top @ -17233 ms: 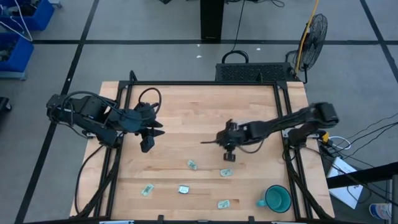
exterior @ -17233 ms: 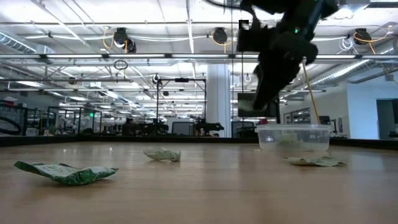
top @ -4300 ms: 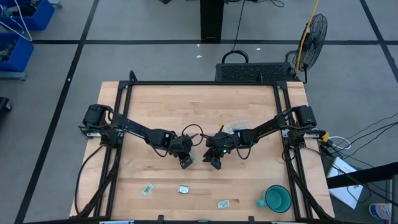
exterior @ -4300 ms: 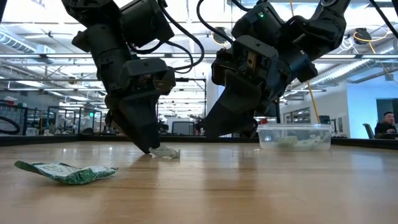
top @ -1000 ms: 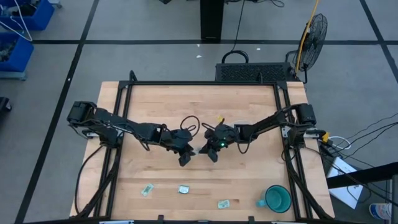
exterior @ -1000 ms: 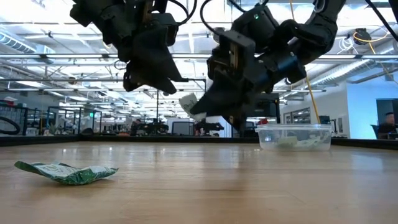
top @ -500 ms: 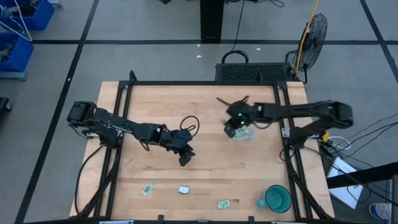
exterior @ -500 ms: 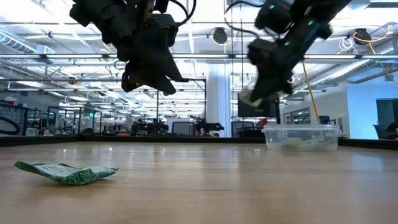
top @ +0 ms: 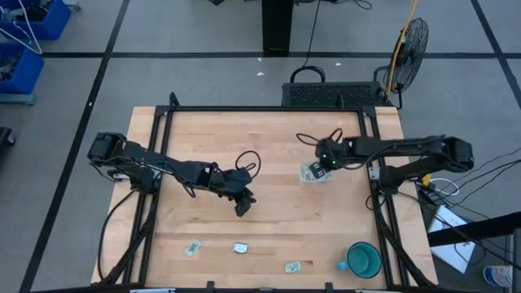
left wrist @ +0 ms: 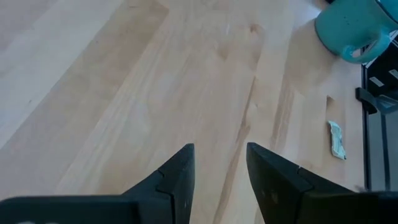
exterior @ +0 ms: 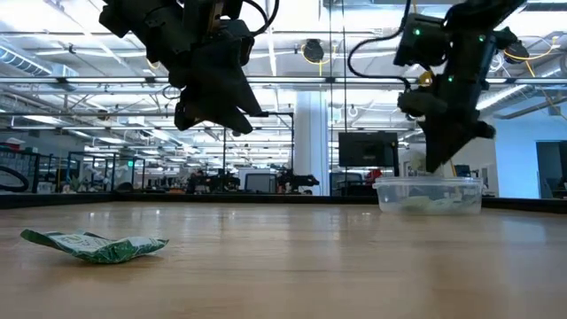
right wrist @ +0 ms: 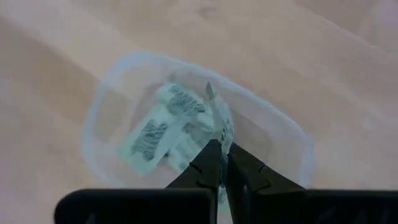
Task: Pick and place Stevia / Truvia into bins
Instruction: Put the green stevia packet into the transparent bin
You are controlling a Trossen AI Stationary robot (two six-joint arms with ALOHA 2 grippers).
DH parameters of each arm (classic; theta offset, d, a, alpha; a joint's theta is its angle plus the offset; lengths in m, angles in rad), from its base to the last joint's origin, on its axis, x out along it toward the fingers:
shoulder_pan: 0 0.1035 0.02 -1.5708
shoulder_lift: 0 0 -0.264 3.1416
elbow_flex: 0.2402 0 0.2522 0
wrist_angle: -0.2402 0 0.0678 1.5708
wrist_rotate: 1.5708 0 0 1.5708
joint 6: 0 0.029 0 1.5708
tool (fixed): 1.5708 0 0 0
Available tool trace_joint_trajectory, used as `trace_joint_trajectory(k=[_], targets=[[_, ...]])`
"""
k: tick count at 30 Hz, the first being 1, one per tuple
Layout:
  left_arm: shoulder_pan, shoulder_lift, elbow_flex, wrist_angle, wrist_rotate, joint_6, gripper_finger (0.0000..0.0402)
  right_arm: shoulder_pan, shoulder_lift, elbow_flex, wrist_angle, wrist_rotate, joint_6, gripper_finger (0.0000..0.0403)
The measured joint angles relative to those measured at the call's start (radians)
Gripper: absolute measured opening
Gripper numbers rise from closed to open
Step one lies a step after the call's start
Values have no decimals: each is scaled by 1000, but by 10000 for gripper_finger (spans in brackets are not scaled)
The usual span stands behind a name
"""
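Observation:
The clear tub (top: 316,172) stands on the table's right half and holds several pale green and white sachets (right wrist: 155,134). My right gripper (right wrist: 221,151) hangs over the tub (right wrist: 106,106), shut on one sachet; in the low view the right gripper (exterior: 440,165) points down at the tub (exterior: 430,195). My left gripper (top: 242,205) hovers open above the table's middle, with only bare wood between its fingers (left wrist: 186,165). Three more sachets (top: 192,248) (top: 240,247) (top: 293,266) lie flat near the table's near edge, one of them crumpled (exterior: 93,245). My right gripper pinches a sachet between its two fingers, by the edge (right wrist: 219,138) right at the fingertips. The fingers come from above, pointing down. The sachet stands edge-on beyond the fingertips, inside the tub's rim; whether its far end (right wrist: 209,92) rests on the sachets below I cannot tell.
A teal mug (top: 360,260) stands at the table's near right corner, also seen in the left wrist view as the mug (left wrist: 348,28), with a sachet (left wrist: 337,138) near it. Black frame rails (top: 376,187) run along both table sides. Bare wood lies between the arms.
My right gripper, carrying the sachet, has swung from beside my left gripper at the table's middle toward the right and far edge, and has come down over the tub. The tub has shifted slightly to the right.

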Motion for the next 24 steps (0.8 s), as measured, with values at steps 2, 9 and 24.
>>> trace_joint_trajectory(k=[2,9,24], targets=[[0,0,0,0,0,0,152,-3,0,-22,-6,1,40,8],[0,0,0,0,-1,0,152,-4,0,-66,-10,-2,68,37],[0,0,0,-69,179,0,152,-4,-28,-66,311,-133,15,75]])
